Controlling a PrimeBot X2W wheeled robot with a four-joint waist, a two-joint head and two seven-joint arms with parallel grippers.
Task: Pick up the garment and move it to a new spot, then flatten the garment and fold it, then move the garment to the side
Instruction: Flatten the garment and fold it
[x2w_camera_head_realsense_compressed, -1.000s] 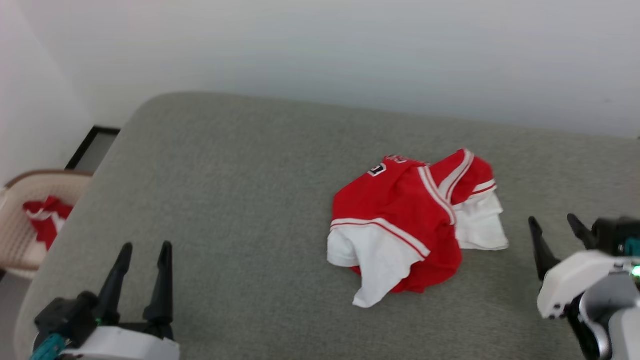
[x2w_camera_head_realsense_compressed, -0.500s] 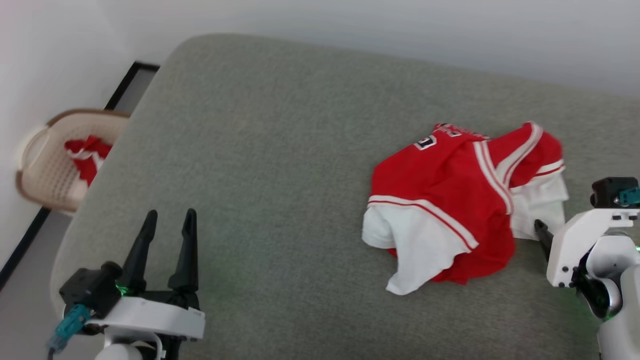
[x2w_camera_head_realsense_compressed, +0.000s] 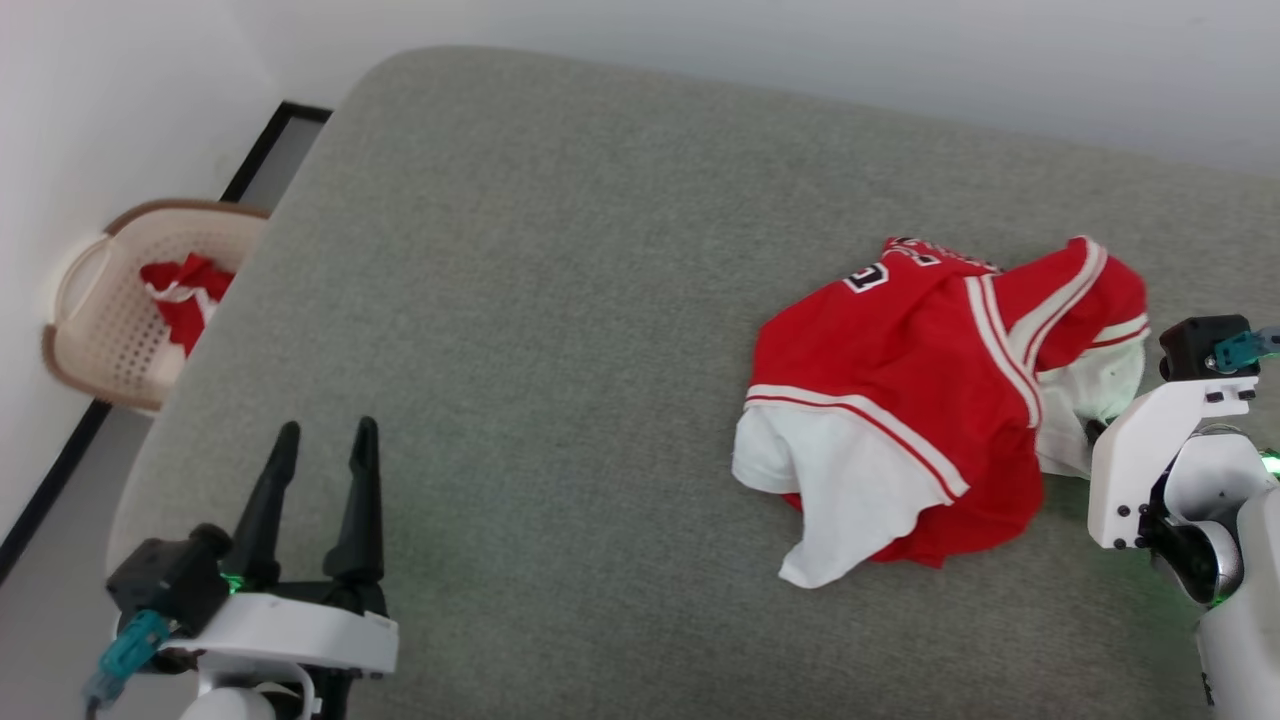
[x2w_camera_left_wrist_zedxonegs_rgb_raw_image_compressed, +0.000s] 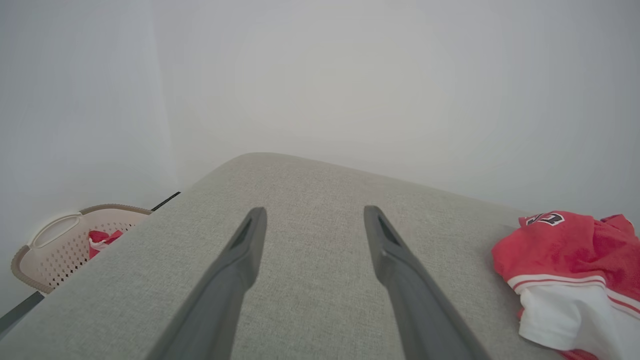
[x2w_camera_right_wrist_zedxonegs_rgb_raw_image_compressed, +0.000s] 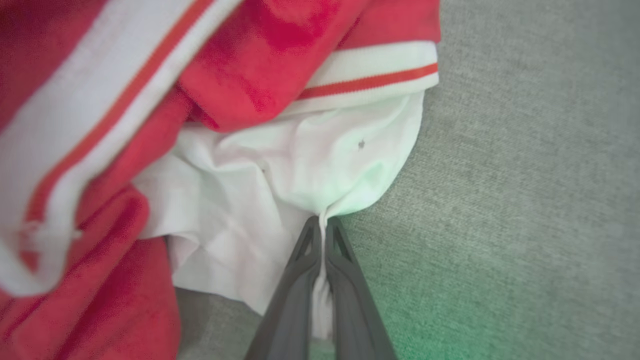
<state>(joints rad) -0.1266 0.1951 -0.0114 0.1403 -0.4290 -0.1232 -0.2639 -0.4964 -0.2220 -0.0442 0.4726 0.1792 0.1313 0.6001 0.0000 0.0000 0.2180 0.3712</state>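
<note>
**A:** Entry: the right claw (x2w_camera_right_wrist_zedxonegs_rgb_raw_image_compressed: 322, 225) has both dark fingers pressed together with a fold of white sleeve (x2w_camera_right_wrist_zedxonegs_rgb_raw_image_compressed: 300, 165) pinched between them. It is clenched on the garment.

**B:** Agreed. The red jersey-style T-shirt with white sleeves and striped trim (x2w_camera_head_realsense_compressed: 900, 400) lies crumpled on the right half of the grey woven upholstered surface (x2w_camera_head_realsense_compressed: 550, 300). The pinch is at its right-hand edge. And the left claw (x2w_camera_head_realsense_compressed: 327, 428)?

**A:** Spread wide, grasping nothing, over bare fabric well apart from the shirt.

**B:** The hold is only a thin edge of sleeve. My judgement is to raise it slowly and straight, let the heap unroll under its own weight, and watch for the fold slipping out. From a sleeve the shirt will hang lopsided, so the left claw could take a hem.

**A:** The surface is soft and textured and probably drags on cloth. Better to lift clear than slide. There is open room to the left for the new spot.

**B:** The room has a plain white wall (x2w_camera_head_realsense_compressed: 700, 40) behind. On the floor by the left edge is a beige perforated plastic basket (x2w_camera_head_realsense_compressed: 100, 330) holding a smaller red-and-white cloth wad (x2w_camera_head_realsense_compressed: 185, 295). Leave that alone.
</note>
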